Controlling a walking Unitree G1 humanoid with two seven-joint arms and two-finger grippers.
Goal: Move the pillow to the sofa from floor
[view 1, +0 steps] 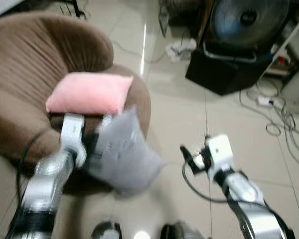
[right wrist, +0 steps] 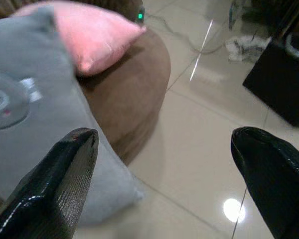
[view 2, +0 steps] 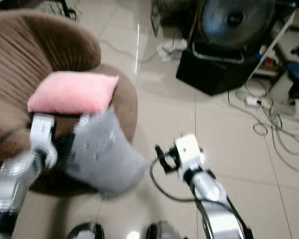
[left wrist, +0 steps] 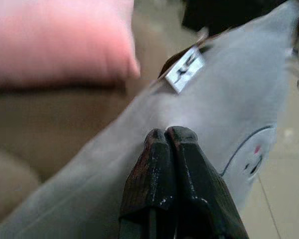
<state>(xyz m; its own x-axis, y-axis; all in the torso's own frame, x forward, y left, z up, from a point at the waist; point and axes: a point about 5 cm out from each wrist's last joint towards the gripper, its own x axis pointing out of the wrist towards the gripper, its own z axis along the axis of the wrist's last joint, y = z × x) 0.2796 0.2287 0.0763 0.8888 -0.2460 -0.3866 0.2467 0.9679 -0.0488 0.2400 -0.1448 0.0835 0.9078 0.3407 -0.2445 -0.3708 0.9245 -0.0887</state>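
A grey pillow with a white tag hangs off the floor, against the front of the brown sofa. My left gripper is shut on its fabric, with the silver left arm reaching in from below. A pink pillow lies on the sofa seat just above and behind the grey one. My right gripper is open over the tiled floor, to the right of the grey pillow and apart from it.
A black box with a round fan on top stands at the back right. Loose cables trail over the floor at the right. A white cloth lies beside the box. Bare tiles lie between the sofa and the box.
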